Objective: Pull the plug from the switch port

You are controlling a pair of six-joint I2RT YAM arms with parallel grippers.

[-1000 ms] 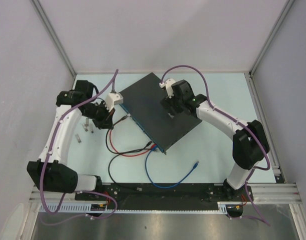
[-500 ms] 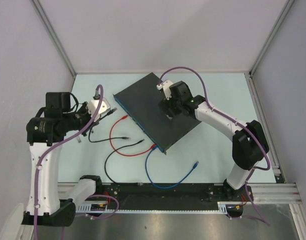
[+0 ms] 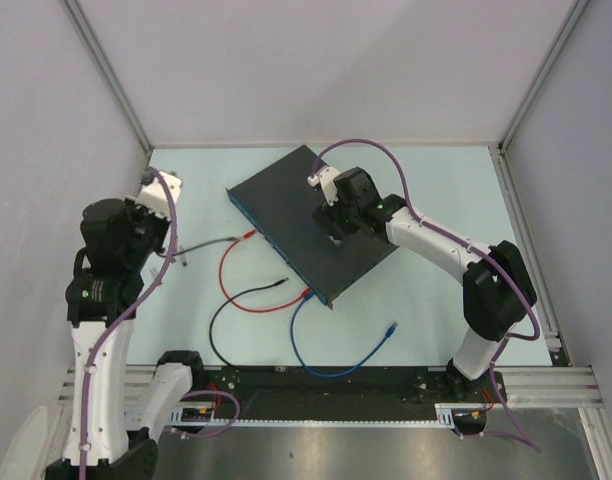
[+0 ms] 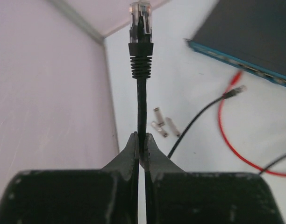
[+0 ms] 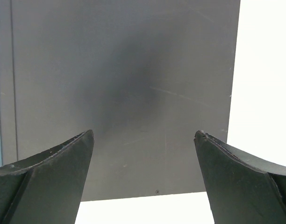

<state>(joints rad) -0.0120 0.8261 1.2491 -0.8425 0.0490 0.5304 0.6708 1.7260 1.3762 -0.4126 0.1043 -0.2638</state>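
Note:
The switch point(image 3: 301, 215), a flat dark grey box with a teal socket edge point(image 3: 276, 250), lies at an angle mid-table. My left gripper point(image 4: 141, 137) is shut on a black cable whose clear plug point(image 4: 140, 18) sticks up free, well left of the switch point(image 4: 255, 32). In the top view this gripper point(image 3: 151, 205) is mostly hidden by its raised arm near the left wall. My right gripper point(image 5: 144, 135) is open and empty just over the switch's top point(image 5: 124, 84), also in the top view point(image 3: 336, 225).
A blue cable point(image 3: 316, 365) runs from the switch's near corner, with a loose end point(image 3: 391, 328). Red point(image 3: 226, 280) and black point(image 3: 218, 315) cables lie left of the switch. Small metal bits point(image 4: 160, 123) lie by another black cable end point(image 4: 232, 92). The left wall is close.
My left arm has lifted and drawn back left from the switch's teal edge, carrying the black cable's plug away with it. My right gripper has stayed open over the switch.

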